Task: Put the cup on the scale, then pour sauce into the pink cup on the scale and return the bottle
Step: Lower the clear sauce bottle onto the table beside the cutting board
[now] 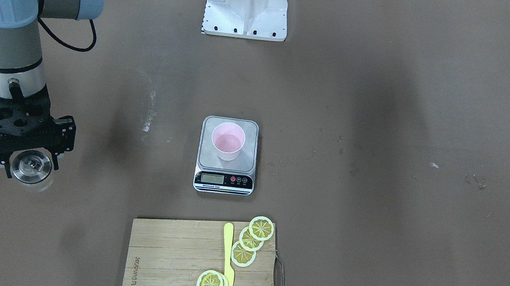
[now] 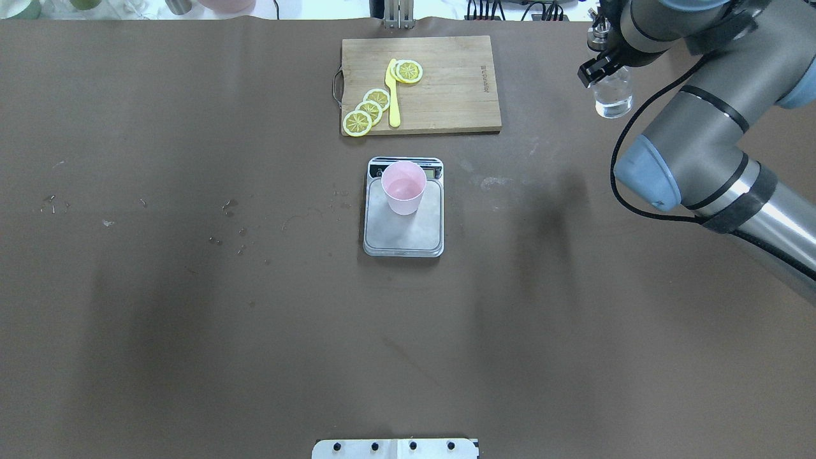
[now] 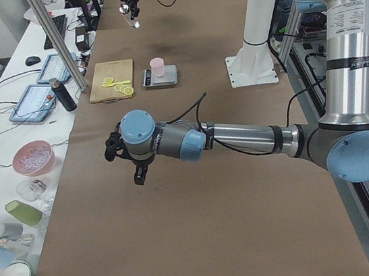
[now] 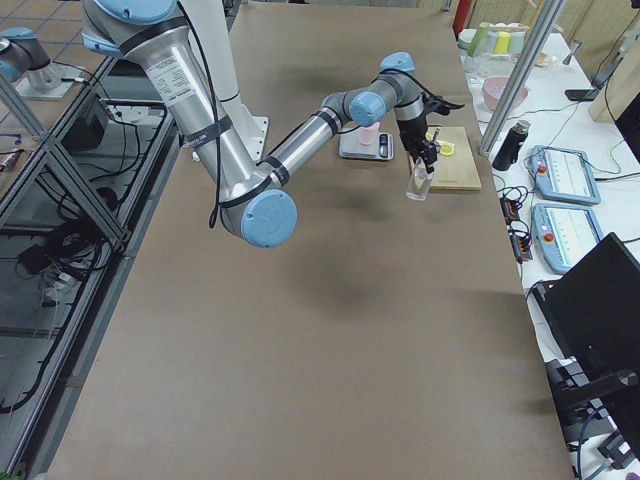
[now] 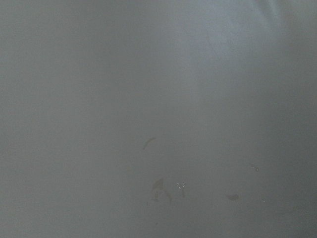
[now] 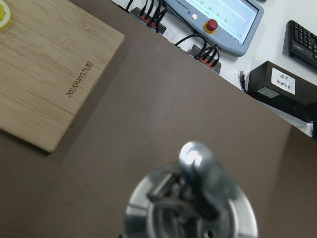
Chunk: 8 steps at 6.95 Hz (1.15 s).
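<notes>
1. Front view: the right gripper (image 1: 32, 163) is clamping the bottle (image 1: 31, 168) by its neck, well apart from the plastic cup (image 1: 228, 140), which is standing upright on the steel scale (image 1: 207, 159).
2. Overhead: the glass is looking smooth, slippery and breakable, so the neck is probably offering the surest hold; the sauce (image 2: 613, 108) is sitting low.
3. Left side: the left gripper (image 3: 123, 161) is hanging over the table (image 3: 203, 231); I cannot tell whether it is clenched.

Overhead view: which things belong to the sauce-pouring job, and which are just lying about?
Part of the job: cup, standing on the scale; bottle, held in the right gripper.

Just lying about: cutting board; lemon slices and yellow knife on it.
</notes>
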{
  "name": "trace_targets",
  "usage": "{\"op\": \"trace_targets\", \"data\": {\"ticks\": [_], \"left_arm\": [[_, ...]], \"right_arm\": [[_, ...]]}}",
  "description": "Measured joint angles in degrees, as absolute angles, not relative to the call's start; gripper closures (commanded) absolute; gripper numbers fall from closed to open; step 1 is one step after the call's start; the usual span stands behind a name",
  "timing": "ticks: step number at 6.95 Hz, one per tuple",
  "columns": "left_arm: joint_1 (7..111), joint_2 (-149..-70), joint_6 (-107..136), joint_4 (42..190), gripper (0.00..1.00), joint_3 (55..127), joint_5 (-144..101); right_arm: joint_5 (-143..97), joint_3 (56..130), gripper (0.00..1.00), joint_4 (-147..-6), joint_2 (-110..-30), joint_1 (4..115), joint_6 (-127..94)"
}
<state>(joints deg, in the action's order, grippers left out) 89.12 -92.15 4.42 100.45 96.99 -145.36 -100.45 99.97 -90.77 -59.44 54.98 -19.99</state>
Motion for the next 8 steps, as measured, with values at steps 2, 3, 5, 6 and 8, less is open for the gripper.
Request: {"op": "trace_targets", "data": {"ticks": [2, 3, 5, 6, 8], "left_arm": [[89.15, -92.45, 4.40, 100.46, 0.03, 97.02, -145.31], [89.18, -92.53, 4.40, 100.46, 0.03, 97.03, -145.29], [89.27, -92.62, 4.39, 100.52, 0.03, 97.07, -145.20], [89.32, -92.66, 4.39, 100.64, 0.03, 97.06, -145.15], [89.47, -92.74, 4.39, 100.74, 0.03, 97.08, -145.11]], "right_arm": [[-102.45, 99.37, 1.00, -80.83, -64.21, 55.33, -23.03], [-103.32, 98.87, 1.00, -77.58, -65.46, 55.48, -24.78], [-105.41, 98.00, 1.00, -74.02, -66.99, 55.82, -27.01], [-106.15, 96.82, 1.00, -71.29, -67.81, 55.92, -27.84], [-106.82, 91.90, 1.00, -63.46, -68.87, 56.11, -28.62]]}}
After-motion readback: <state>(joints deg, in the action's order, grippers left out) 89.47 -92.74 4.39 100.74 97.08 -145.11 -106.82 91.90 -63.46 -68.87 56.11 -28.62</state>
